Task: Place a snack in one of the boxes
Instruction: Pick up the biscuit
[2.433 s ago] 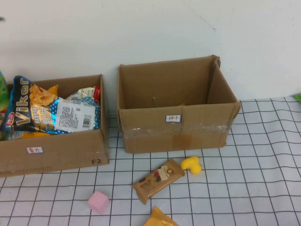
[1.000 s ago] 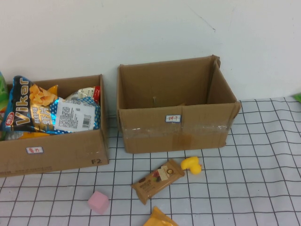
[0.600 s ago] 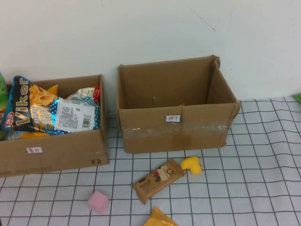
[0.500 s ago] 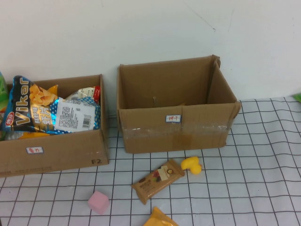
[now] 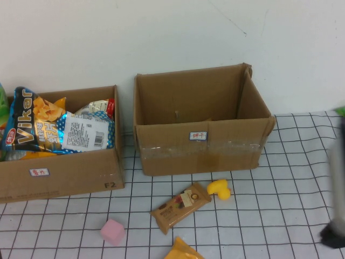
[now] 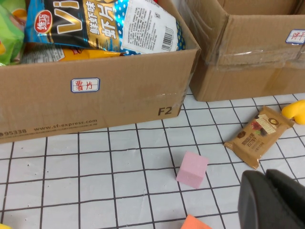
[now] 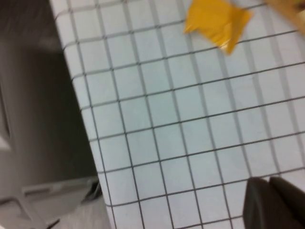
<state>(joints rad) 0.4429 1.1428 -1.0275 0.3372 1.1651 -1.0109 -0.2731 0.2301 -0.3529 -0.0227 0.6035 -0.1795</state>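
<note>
Two brown corrugated cardboard boxes stand side by side at the back of the white grid-patterned tablecloth (image 5: 280,216), open tops facing up so that things can be dropped in. The smaller left box (image 5: 70,172) is already crowded with crisp packets (image 5: 32,121); the larger taped box (image 5: 202,156) looks empty, so it is probably the easier target.

The likeliest snack, a brown wrapped bar (image 5: 180,206), lies flat in front of the larger box, just beside a small yellow toy duck (image 5: 219,189). A pink cube (image 5: 112,231) and an orange packet (image 5: 183,251) lie nearer the robot.

The left gripper (image 6: 271,200) hangs well above the level of the cloth, out of the high view, fingers closed on nothing. The right gripper (image 7: 276,198) (a blur at the high view's right edge) is over bare cloth, well apart from the bar, likewise closed and empty. Nothing is grasped yet.
</note>
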